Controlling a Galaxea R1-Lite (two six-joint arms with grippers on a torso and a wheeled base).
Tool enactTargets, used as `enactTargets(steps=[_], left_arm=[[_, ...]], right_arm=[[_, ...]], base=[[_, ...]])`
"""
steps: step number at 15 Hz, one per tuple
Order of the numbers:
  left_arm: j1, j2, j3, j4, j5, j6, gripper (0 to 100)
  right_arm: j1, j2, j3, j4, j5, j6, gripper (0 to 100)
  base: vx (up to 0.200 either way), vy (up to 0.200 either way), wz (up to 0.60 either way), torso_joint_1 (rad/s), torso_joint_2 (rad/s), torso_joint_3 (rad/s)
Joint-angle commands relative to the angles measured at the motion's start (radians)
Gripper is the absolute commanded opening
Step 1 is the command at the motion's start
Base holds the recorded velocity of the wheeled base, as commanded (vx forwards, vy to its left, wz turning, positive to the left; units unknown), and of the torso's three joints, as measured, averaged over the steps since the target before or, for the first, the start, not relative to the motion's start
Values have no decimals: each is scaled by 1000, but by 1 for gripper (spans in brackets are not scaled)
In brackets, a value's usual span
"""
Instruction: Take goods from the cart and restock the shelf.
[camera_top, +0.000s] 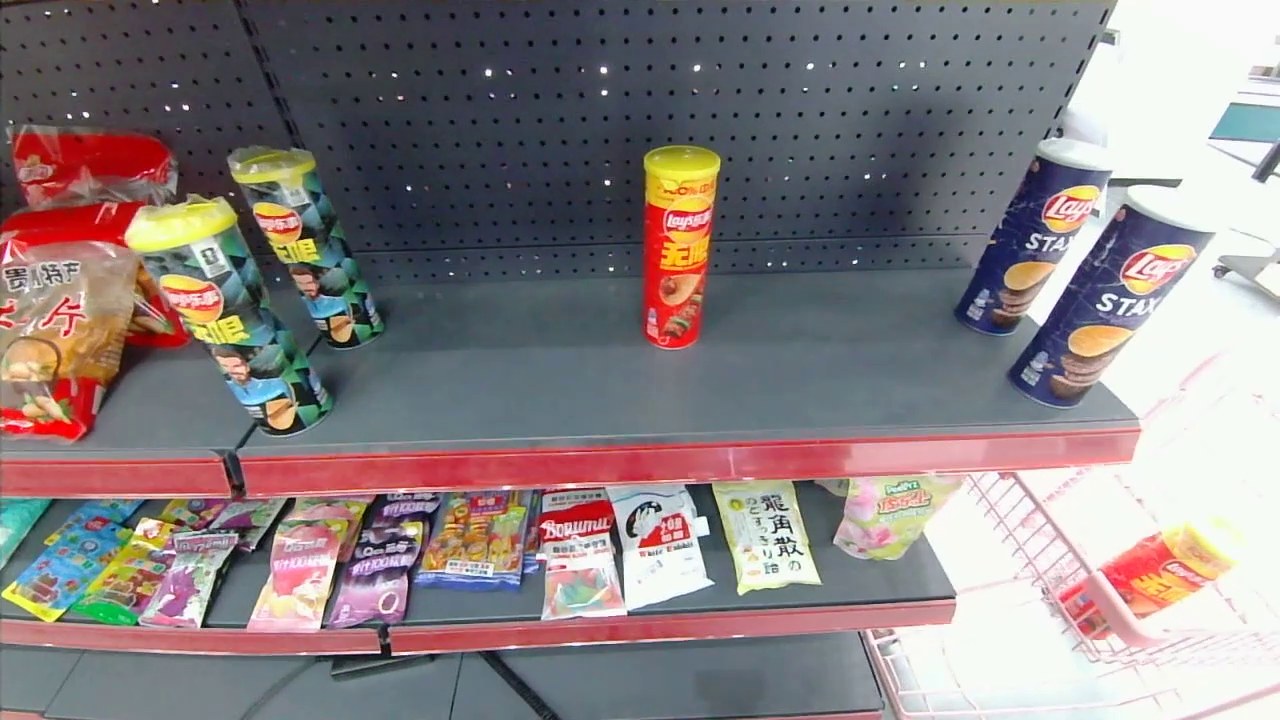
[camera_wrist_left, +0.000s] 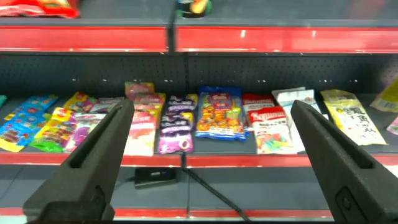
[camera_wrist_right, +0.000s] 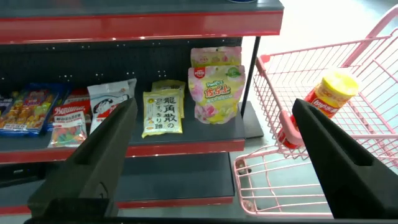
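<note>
Pickup stage: both pairs of jaws are standing wide and empty while the red chip can (camera_top: 1150, 575) is lying in the cart (camera_top: 1118, 618) at four o'clock. The next move is likely calling for a right-arm reach into the cart and a grip around the can.

A red chip can with a yellow lid (camera_top: 1160, 570) lies tilted on its side inside the pink wire cart (camera_top: 1125, 618) at the lower right of the head view. The dark shelf (camera_top: 560, 380), edged in red, spans the middle of the frame, and a matching red can (camera_top: 680, 250) stands upright near its centre.
</note>
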Motion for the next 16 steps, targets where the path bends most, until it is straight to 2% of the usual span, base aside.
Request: enactTargets(steps=[1, 14, 16], left_arm=[[1, 1, 0, 0, -1, -1, 100], [1, 1, 0, 0, 1, 1, 100], [1, 1, 0, 0, 1, -1, 100]], right_arm=[[0, 1, 0, 0, 0, 0, 100], [0, 1, 0, 0, 0, 3, 100], [0, 1, 0, 0, 0, 3, 100]], base=[[0, -200, 0, 17, 7, -2], [0, -200, 0, 3, 3, 1], [0, 0, 0, 0, 0, 0]])
